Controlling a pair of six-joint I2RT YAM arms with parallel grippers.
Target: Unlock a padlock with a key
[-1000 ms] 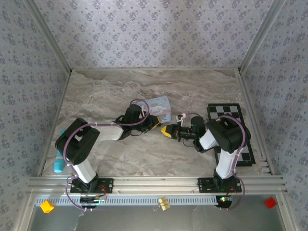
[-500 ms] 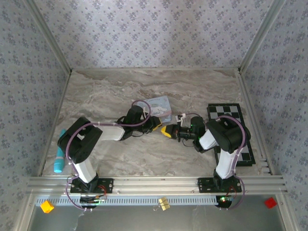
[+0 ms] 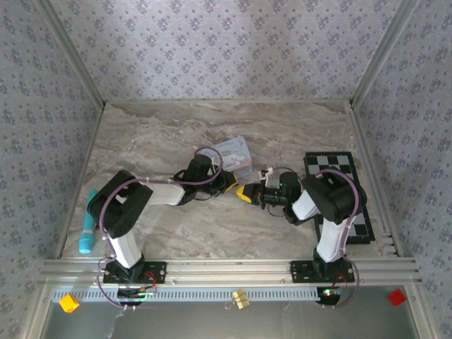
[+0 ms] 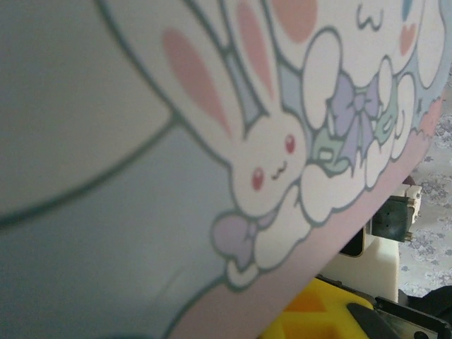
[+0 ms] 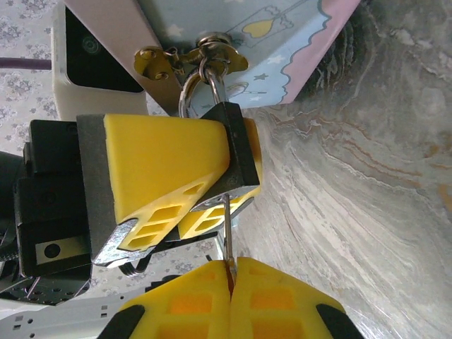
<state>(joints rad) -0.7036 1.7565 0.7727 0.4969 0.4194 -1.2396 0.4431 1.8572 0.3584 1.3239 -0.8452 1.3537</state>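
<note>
The padlock is a small black block, its pale shackle hooked through the brass latch of a pastel cartoon tin. My left gripper is shut on the padlock, one yellow finger flat against its side. The key stands with its thin blade entering the padlock's underside. My right gripper is shut on the key's lower end, directly below the lock. In the left wrist view the tin is pressed close, hiding the padlock.
A folded chessboard lies under the right arm at the table's right side. A cyan object rests at the left edge. On the front rail sit a small brass lock, a yellow block and a red block.
The left gripper with the padlock and tin has shifted slightly to the right. The right gripper has stayed shut on the key in almost the same place.
</note>
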